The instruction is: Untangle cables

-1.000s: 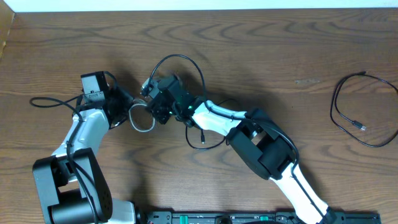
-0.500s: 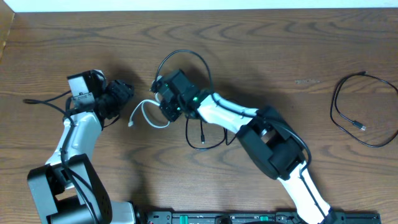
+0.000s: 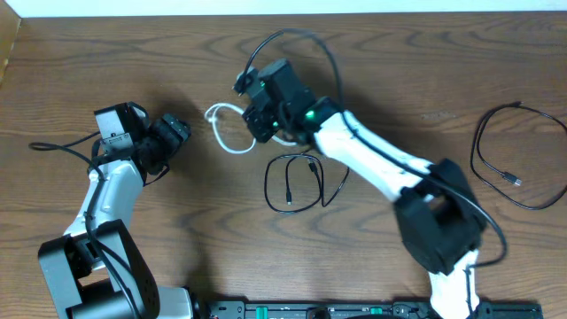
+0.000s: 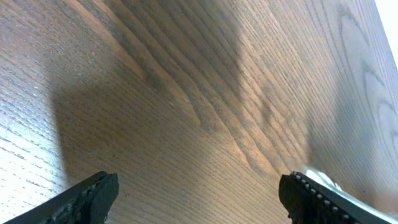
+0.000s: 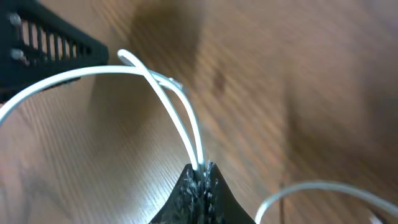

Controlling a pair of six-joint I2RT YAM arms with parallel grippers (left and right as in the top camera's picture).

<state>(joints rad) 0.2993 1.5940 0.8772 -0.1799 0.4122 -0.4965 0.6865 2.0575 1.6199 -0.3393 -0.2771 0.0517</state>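
The white cable (image 3: pixel 223 135) hangs in a loop from my right gripper (image 3: pixel 252 122), which is shut on two of its strands (image 5: pixel 186 124) at the jaw tips (image 5: pixel 203 170). The black cable (image 3: pixel 294 182) lies coiled on the table just below, apart from the white one, both small plugs showing. My left gripper (image 3: pixel 180 133) stands to the left of the white loop, open with nothing between its fingers (image 4: pixel 87 198). A pale bit of the white cable (image 4: pixel 318 178) shows by its right finger.
A second thin black cord (image 3: pixel 507 159) lies looped at the far right of the wooden table (image 3: pixel 399 71). A thick black wire (image 3: pixel 301 40) arcs over the right wrist. The left arm's own wire (image 3: pixel 62 143) trails leftward.
My left gripper opened and let go of the white cable. My right gripper carried the white loop up and to the right, leaving the black cable on the table.
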